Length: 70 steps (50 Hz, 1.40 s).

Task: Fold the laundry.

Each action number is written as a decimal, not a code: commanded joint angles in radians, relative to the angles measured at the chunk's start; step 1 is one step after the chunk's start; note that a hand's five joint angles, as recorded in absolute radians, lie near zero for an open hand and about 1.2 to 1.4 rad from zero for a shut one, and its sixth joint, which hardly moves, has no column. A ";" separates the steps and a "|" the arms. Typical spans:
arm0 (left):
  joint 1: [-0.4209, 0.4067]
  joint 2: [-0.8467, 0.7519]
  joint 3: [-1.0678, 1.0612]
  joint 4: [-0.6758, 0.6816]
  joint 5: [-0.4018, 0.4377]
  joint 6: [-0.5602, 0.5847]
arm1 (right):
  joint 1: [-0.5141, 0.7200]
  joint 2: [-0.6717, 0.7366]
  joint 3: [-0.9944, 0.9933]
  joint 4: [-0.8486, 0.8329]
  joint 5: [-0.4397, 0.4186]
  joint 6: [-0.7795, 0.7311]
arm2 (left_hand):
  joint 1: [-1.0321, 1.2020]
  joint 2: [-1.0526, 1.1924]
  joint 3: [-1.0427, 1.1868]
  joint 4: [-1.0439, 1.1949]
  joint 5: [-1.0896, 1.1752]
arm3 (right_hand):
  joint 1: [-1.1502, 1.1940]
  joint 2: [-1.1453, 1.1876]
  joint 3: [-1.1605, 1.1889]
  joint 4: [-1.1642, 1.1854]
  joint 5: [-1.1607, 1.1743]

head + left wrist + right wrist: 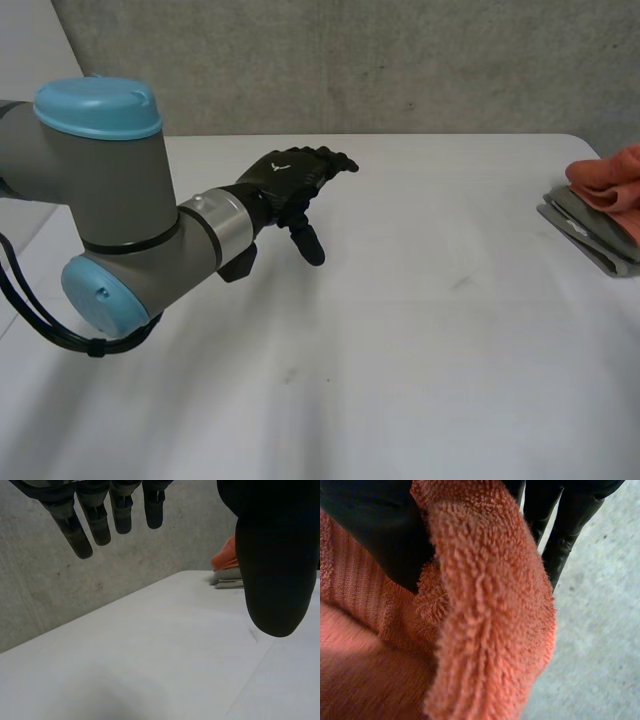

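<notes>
Right hand (375, 525) has a thick fold of the orange towel (485, 610) nipped between its thumb and its fingers (565, 530), thumb on one side of the fold and fingers on the other. The towel is a coral-orange terry cloth with a dense looped pile. A flatter ribbed band runs under the palm, and the fold rises as a rounded ridge past the fingertips.

Left hand (290, 185) hangs above the white table (420, 340) with its fingers (85, 525) straight and spread apart from the thumb, holding nothing. Well beyond its fingertips, at the far side of the table, the orange towel (612, 180) lies bunched on top of the grey folded cloths (590, 235), which are stacked flat.
</notes>
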 commanded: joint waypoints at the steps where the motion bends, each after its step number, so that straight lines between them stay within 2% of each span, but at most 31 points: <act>1: -0.001 -0.008 -0.011 0.000 -0.006 -0.003 | -0.017 -0.003 0.051 0.004 -0.023 -0.109 | 0.019 0.011 0.004 0.011 -0.006 | 0.492 0.224 0.253 0.209 0.284; 6: -0.001 -0.006 -0.023 0.001 -0.006 -0.003 | -0.060 0.007 0.056 0.015 -0.029 -0.151 | 0.019 0.011 0.004 0.011 -0.006 | 0.492 0.224 0.253 0.209 0.284; 13: -0.003 -0.008 -0.023 0.001 -0.005 -0.003 | -0.093 -0.010 0.116 0.018 -0.092 -0.260 | 0.019 0.011 0.004 0.011 -0.006 | 0.492 0.224 0.253 0.209 0.284; 18: -0.006 -0.006 -0.022 0.003 -0.006 -0.001 | -0.113 -0.068 0.165 0.018 -0.087 -0.315 | 0.019 0.011 0.004 0.011 -0.006 | -0.730 -0.998 -0.969 -1.013 -0.938; 25: -0.006 0.003 -0.022 0.001 -0.008 -0.003 | -0.146 -0.171 0.229 0.015 -0.057 -0.306 | 0.013 0.005 -0.002 0.005 -0.012 | -0.730 -0.998 -0.969 -1.013 -0.938; 28: -0.008 0.017 -0.022 0.001 -0.008 -0.003 | -0.146 -0.227 0.243 0.011 0.049 -0.303 | 0.007 -0.001 -0.008 -0.001 -0.018 | -0.730 -0.998 -0.969 -1.013 -0.938; 29: -0.008 0.027 -0.022 0.003 -0.008 -0.003 | -0.146 -0.268 0.240 0.012 0.146 -0.303 | 0.007 -0.001 -0.008 -0.001 -0.018 | -0.730 -0.998 -0.969 -1.013 -0.938; 32: -0.001 0.067 -0.022 0.003 -0.013 -0.006 | -0.143 -0.335 0.238 0.015 0.303 -0.298 | 0.007 -0.001 -0.008 -0.001 -0.018 | -0.730 -0.998 -0.969 -1.013 -0.938; 33: 0.000 0.078 -0.023 0.003 -0.017 -0.007 | -0.141 -0.376 0.237 0.012 0.392 -0.300 | 0.007 -0.001 -0.008 -0.001 -0.018 | -0.730 -0.998 -0.969 -1.013 -0.938; 36: 0.005 0.123 -0.026 0.010 -0.057 -0.012 | -0.126 -0.427 0.229 0.018 0.507 -0.294 | 0.004 -0.003 -0.011 -0.004 -0.021 | -0.730 -0.998 -0.969 -1.013 -0.938; 37: 0.008 0.133 -0.026 0.014 -0.069 -0.012 | -0.094 -0.450 0.228 0.023 0.543 -0.277 | 0.004 -0.003 -0.011 -0.004 -0.021 | -0.730 -0.998 -0.969 -1.013 -0.938; 39: 0.018 0.173 -0.040 0.027 -0.114 -0.009 | -0.029 -0.479 0.228 0.035 0.549 -0.237 | 0.004 -0.003 -0.011 -0.004 -0.021 | -0.730 -0.998 -0.969 -1.013 -0.938; 50: 0.092 0.438 -0.208 0.176 -0.256 0.001 | 0.385 -0.703 0.355 0.245 0.525 0.113 | -0.004 -0.012 -0.020 -0.013 -0.029 | -0.730 -0.998 -0.969 -1.013 -0.938; 57: 0.126 0.492 -0.290 0.176 -0.264 0.004 | 0.653 -0.781 0.591 0.180 0.535 0.161 | -0.007 -0.015 -0.023 -0.016 -0.032 | -0.730 -0.998 -0.969 -1.013 -0.938; 60: 0.137 0.491 -0.339 0.170 -0.263 0.007 | 0.712 -0.787 0.666 0.127 0.557 0.160 | -0.007 -0.015 -0.023 -0.016 -0.032 | -0.730 -0.998 -0.969 -1.013 -0.938; 64: 0.146 0.477 -0.381 0.173 -0.266 0.019 | 0.772 -0.809 0.751 0.037 0.644 0.159 | -0.007 -0.015 -0.023 -0.016 -0.032 | -0.730 -0.998 -0.969 -1.013 -0.938; 70: 0.146 0.425 -0.394 0.169 -0.270 0.040 | 0.775 -0.812 0.759 0.018 0.703 0.150 | -0.007 -0.015 -0.023 -0.016 -0.032 | -0.730 -0.998 -0.969 -1.013 -0.938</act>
